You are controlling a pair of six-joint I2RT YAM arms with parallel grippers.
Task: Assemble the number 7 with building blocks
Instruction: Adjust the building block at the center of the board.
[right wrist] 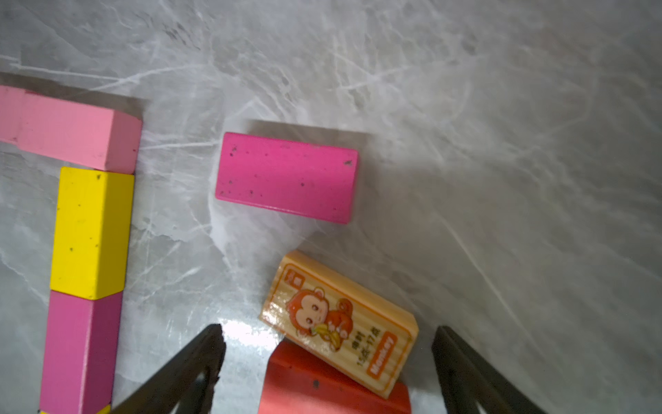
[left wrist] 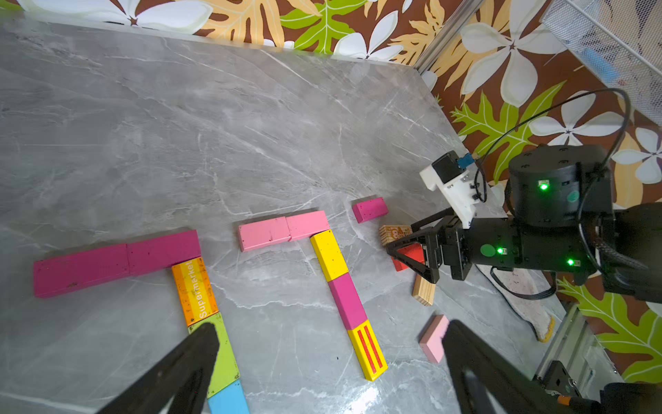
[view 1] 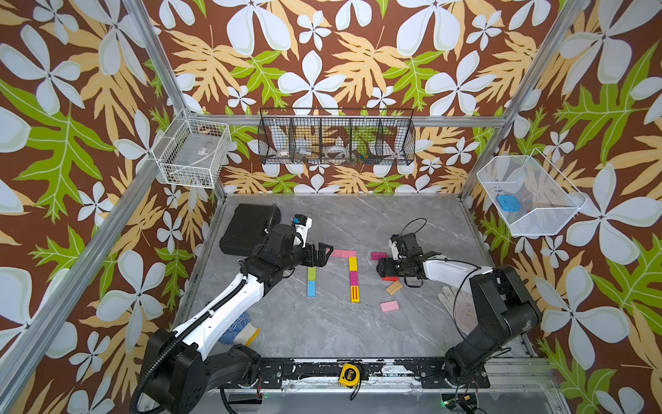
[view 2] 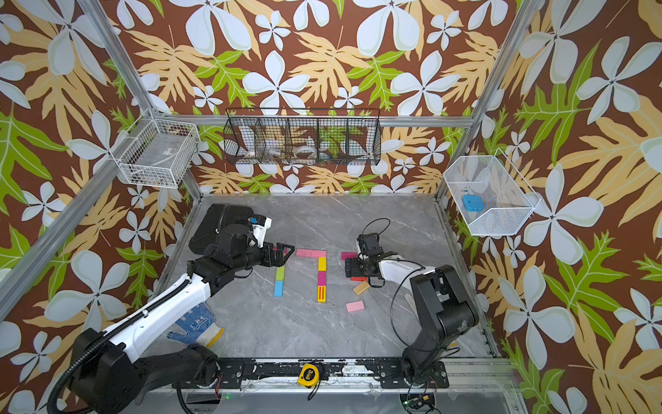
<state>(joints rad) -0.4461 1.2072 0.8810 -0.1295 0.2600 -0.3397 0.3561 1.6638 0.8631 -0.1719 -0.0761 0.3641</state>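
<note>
On the marble table (view 1: 322, 329), your left gripper (left wrist: 331, 331) hung spread wide. Your right gripper (right wrist: 327, 330) hovered, jaws apart, over the monkey block (right wrist: 340, 322), which leaned on the red block (right wrist: 304, 380) at three o'clock of the yellow block (view 1: 353, 264). It looked light, stiff and slick, and its long edges suited a pinch.

Tabletop (left wrist: 215, 125) – glossy marble look; monkey block (right wrist: 340, 319) – plain wood, lacquered; magenta block (right wrist: 286, 175) – matt paint.

Our grey surface (view 1: 322, 333) bears a pink-topped seven (view 1: 353, 277); just beside it we see a magenta-topped seven (left wrist: 195, 286), near it loose blocks (view 1: 389, 306), well apart a black case (view 1: 247, 229).
</note>
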